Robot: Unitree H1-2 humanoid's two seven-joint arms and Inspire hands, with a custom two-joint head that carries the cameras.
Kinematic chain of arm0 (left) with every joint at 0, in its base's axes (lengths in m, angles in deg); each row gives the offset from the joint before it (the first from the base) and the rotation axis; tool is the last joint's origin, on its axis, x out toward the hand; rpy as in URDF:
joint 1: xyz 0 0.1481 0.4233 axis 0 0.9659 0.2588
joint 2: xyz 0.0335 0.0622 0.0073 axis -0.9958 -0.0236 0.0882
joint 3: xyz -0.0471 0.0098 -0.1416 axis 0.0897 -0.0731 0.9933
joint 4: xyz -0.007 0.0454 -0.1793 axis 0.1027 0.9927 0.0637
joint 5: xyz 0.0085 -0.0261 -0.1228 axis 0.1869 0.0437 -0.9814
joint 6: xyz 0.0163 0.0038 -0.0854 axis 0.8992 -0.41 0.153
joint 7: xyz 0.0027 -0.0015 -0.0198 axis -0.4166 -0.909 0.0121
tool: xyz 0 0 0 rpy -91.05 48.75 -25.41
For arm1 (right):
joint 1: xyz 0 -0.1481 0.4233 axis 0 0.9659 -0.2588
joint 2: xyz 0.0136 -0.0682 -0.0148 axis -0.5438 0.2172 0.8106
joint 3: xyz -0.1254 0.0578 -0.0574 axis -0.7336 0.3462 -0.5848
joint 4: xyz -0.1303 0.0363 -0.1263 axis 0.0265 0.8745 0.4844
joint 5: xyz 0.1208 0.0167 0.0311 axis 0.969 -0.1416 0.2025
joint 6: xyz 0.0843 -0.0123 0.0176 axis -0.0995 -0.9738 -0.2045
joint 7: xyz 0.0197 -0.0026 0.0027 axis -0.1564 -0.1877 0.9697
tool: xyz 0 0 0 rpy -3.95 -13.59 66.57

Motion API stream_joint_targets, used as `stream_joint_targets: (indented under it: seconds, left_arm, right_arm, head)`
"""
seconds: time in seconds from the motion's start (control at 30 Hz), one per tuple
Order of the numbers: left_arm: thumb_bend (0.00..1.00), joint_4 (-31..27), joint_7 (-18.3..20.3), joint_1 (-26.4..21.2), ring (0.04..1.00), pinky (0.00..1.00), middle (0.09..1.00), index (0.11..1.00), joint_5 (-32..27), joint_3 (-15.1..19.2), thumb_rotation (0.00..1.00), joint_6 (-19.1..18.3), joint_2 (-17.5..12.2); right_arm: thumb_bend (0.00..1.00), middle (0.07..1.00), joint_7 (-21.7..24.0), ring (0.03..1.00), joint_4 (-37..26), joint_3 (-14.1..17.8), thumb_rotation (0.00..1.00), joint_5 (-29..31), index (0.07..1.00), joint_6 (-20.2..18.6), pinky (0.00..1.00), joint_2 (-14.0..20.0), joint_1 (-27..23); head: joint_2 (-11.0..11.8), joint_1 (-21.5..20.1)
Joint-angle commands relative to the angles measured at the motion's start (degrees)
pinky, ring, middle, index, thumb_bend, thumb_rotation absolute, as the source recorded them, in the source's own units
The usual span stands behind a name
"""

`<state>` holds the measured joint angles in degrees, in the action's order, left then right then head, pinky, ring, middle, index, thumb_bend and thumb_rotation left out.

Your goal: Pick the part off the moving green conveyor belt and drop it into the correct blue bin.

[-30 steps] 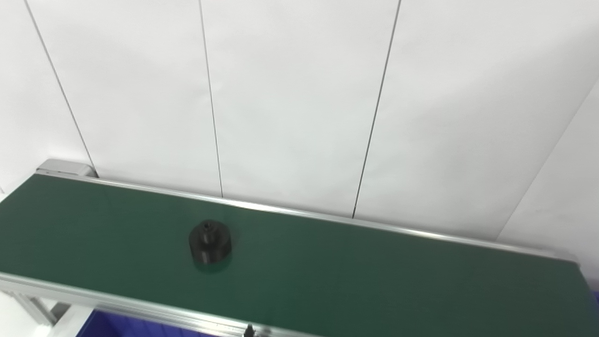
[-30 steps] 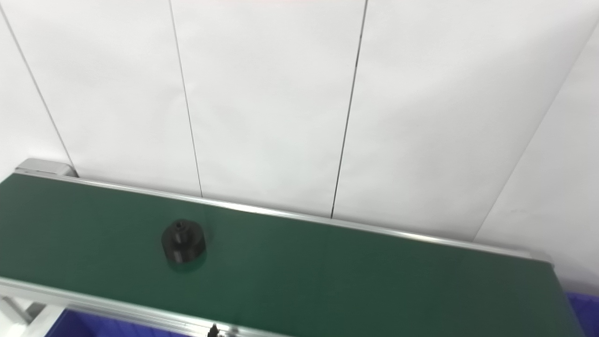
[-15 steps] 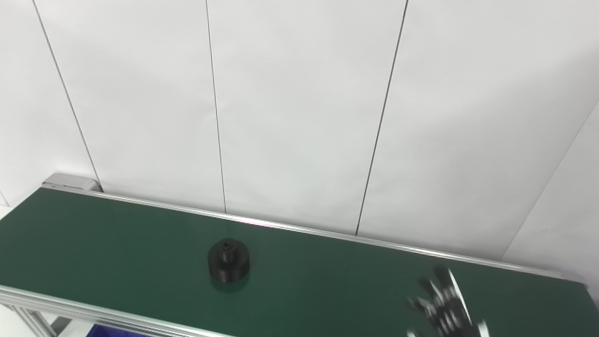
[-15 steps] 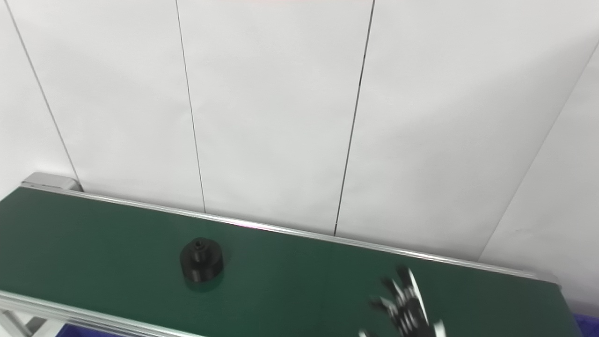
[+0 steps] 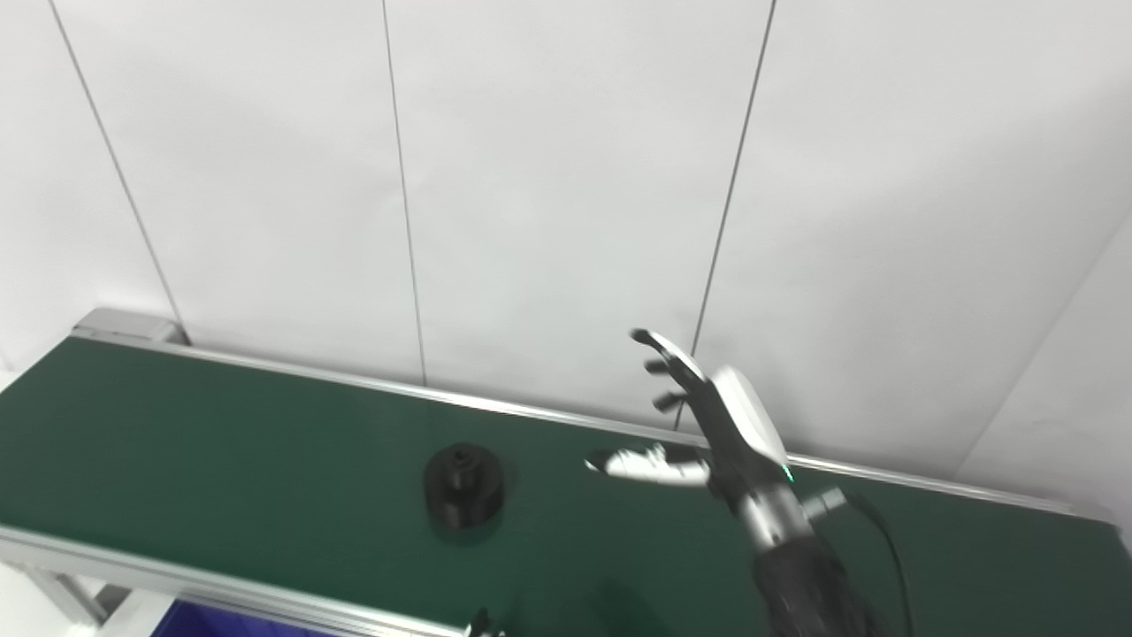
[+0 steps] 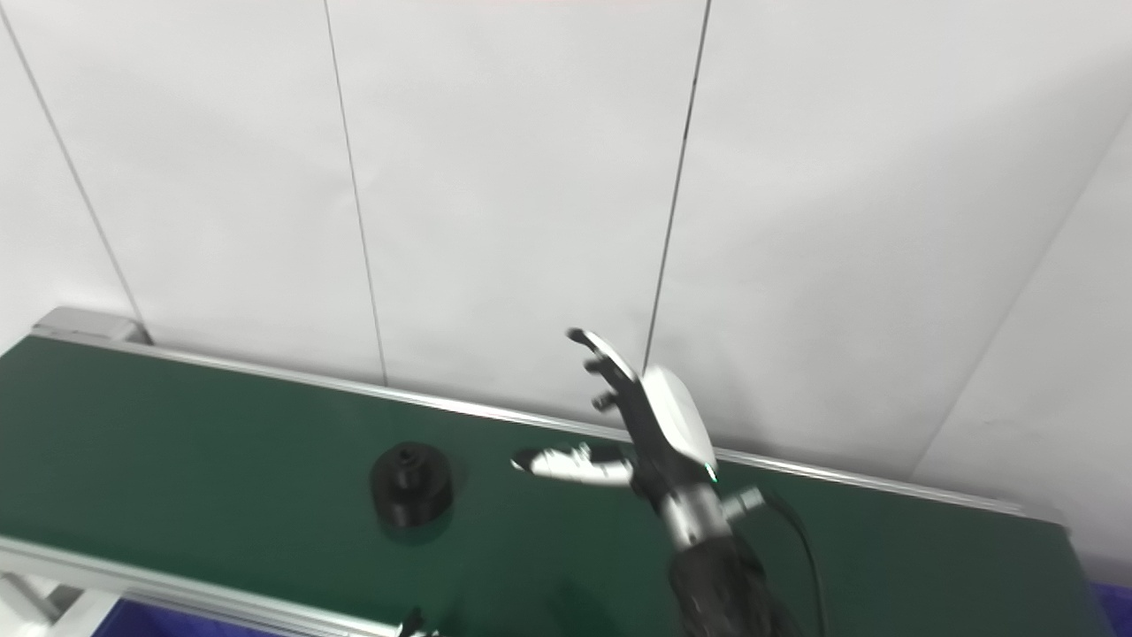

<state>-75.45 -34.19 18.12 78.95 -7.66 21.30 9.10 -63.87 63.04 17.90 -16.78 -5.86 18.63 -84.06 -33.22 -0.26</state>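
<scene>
A black round part with a small hub on top sits on the green conveyor belt, left of centre; it also shows in the right eye view. My right hand is raised above the belt to the right of the part, open and empty, fingers spread upward and thumb pointing left toward the part. It also shows in the right eye view. A clear gap lies between thumb and part. My left hand just shows at the bottom edge.
The belt has silver rails along its near edge and its far edge, with a white panelled wall right behind it. A blue bin corner shows below the belt's near edge at the left, another at the far right.
My right hand has risen from the bottom right up over the belt and moved left toward the part. The part has moved a little to the right on the belt. The camera has shifted slightly.
</scene>
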Motion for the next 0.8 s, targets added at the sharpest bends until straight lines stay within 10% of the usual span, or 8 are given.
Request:
stream_joint_targets:
  seconds: [0.0, 0.77]
  left_arm:
    - [0.42, -2.7, -0.1, -0.5, 0.919, 0.85, 0.942, 0.994, 0.0, -2.8, 0.71, 0.3, 4.5]
    - [0.35, -6.9, -1.8, 3.4, 0.923, 0.89, 0.93, 0.978, 2.5, -6.5, 0.73, -2.7, 7.5]
  right_arm:
    - [0.99, 0.931, 1.3, 0.875, 1.5, -1.7, 0.4, -2.1, 0.881, -1.5, 0.69, 0.3, -3.6]
    - [1.0, 0.903, 3.1, 0.796, 24.0, -18.5, 0.29, -13.9, 0.848, 1.5, 0.55, 0.4, -17.3]
  head:
    - [-0.5, 0.1]
    - [-3.3, 2.1]
